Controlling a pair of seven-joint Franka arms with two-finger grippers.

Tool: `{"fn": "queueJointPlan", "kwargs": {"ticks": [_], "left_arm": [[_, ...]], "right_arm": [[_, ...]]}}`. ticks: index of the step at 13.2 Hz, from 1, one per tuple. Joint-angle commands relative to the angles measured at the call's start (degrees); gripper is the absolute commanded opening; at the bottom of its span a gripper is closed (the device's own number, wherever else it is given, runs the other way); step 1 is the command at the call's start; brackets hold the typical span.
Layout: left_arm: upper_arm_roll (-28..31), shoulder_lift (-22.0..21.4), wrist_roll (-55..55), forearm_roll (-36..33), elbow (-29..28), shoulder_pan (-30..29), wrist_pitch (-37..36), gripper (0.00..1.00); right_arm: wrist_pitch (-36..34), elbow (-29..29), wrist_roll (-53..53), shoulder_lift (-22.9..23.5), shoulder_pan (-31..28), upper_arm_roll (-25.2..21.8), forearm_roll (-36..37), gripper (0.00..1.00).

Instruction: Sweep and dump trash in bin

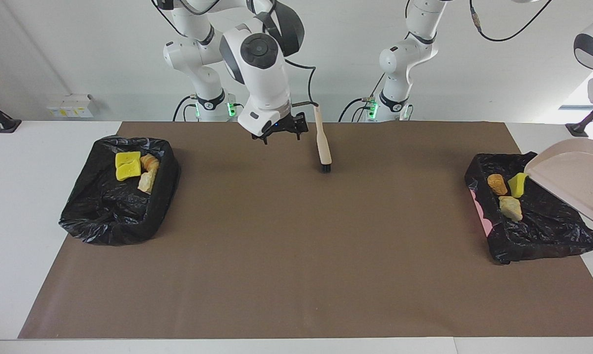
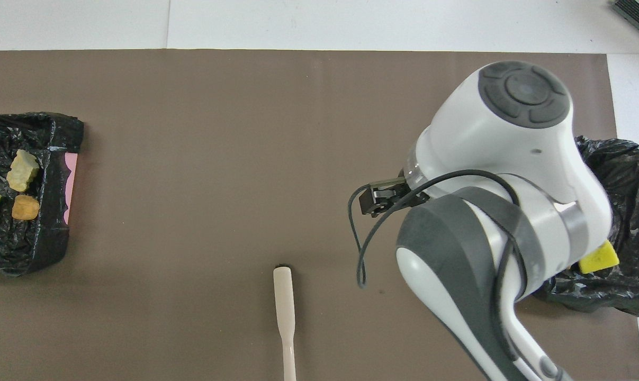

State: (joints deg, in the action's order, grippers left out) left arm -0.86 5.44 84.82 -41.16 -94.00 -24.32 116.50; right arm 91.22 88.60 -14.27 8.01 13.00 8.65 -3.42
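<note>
My right gripper [image 1: 280,136] is open and empty, up in the air over the brown mat [image 1: 296,255] beside the brush [image 1: 323,145]. The beige brush lies on the mat near the robots, bristles pointing away from them; it also shows in the overhead view [image 2: 284,301]. A black-lined bin [image 1: 104,221] at the right arm's end holds several trash scraps: yellow sponge chunks [image 1: 128,165], a bread-like lump [image 1: 150,162] and a pale lump [image 1: 146,183]. A second black-lined bin [image 1: 547,236] at the left arm's end holds an orange-brown lump [image 1: 497,184], a yellow sponge [image 1: 517,184] and a pale lump [image 1: 511,208]. A beige dustpan [image 1: 574,177] is held tilted over this bin. My left gripper is out of view.
The brown mat covers most of the white table [image 1: 26,196]. In the overhead view the right arm [image 2: 510,201] hides much of the bin [image 2: 623,211] at its end. A black stand [image 1: 583,125] sits at the table's edge near the left arm.
</note>
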Motion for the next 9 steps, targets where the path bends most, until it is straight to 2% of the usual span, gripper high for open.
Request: {"fn": "queueJointPlan", "kwargs": {"ticks": [1, 3, 5, 9], "left_arm": [[0.4, 1.7, 0.4, 4.2, 5.1, 2.0, 0.6, 0.00], [0.2, 2.6, -0.6, 10.6, 7.2, 3.0, 0.5, 0.00], [0.3, 2.6, -8.5, 19.3, 7.3, 3.7, -0.5, 0.00], [0.2, 1.8, -25.6, 28.5, 6.5, 8.0, -7.1, 0.00]], "right_arm": [[-0.7, 0.3, 4.2, -1.7, -5.5, 0.6, 1.9, 1.00], [-0.2, 0.2, 7.1, -1.7, -8.8, 0.2, 2.0, 1.00], [-0.2, 0.1, 9.8, -1.8, -10.3, -1.0, 2.9, 1.00], [-0.5, -3.1, 9.4, -4.2, -10.9, -2.8, 3.8, 1.00]]}}
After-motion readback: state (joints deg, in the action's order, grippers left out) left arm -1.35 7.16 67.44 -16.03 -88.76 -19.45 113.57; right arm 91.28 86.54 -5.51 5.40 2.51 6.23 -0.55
